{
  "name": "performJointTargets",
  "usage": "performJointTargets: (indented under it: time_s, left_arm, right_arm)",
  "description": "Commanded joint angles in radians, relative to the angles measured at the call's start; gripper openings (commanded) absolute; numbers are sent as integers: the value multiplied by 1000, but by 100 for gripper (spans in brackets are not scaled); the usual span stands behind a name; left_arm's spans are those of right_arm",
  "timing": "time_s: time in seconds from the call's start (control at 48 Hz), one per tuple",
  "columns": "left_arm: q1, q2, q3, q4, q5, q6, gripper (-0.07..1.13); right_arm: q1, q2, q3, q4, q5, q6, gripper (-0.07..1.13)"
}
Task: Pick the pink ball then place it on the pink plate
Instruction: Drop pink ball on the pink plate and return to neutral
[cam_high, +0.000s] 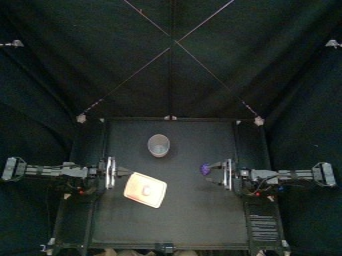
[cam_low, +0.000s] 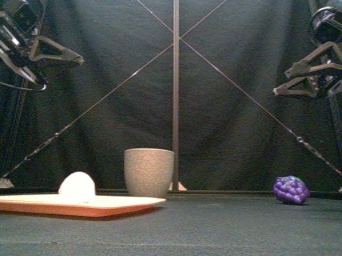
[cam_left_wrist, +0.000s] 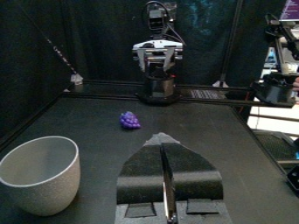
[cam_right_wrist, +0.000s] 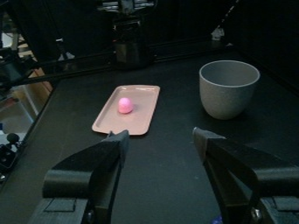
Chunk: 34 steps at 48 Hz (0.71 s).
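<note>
Top view: small black table w/ 3 things on it; L arm comes in from left, R arm from right, each by its own side edge.
Ball: small pink ball, smooth, a bit egg-shaped; lies on flat pink rectangular tray, nr its middle and clear of the rim. Looks paler in front view.
Tray: front-left part of table, lying flat, set at a slant to table edges in top view.
Cup: tall grey speckled cup, upright, behind tray nr table middle, close to tray but not touching.
Purple toy: knobbly purple toy, looks like a grape bunch; right of middle, well apart from tray and cup, nr R arm's tip in top view.
L claw: left gripper, jaws pressed together, no gap visible, nothing btwn them; points across table toward purple toy, cup off to one side.
R claw: right gripper, jaws spread wide, empty; tray w/ ball and cup are beyond the jaws, not touched.
Height: front view has both arms high in the upper corners, well above tray, cup and toy.
</note>
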Motion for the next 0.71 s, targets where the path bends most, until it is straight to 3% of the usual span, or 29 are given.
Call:
performJointTargets:
  time_s: [0.021,0.708]
  left_arm:
    - [0,3,-9,0,-9,0,4]
    - [12,3,-15,0,-6,5,4]
  right_arm:
    - [-17,6,-11,-2,-17,-2,93]
    - [-37,9,-21,-46,-48,0,93]
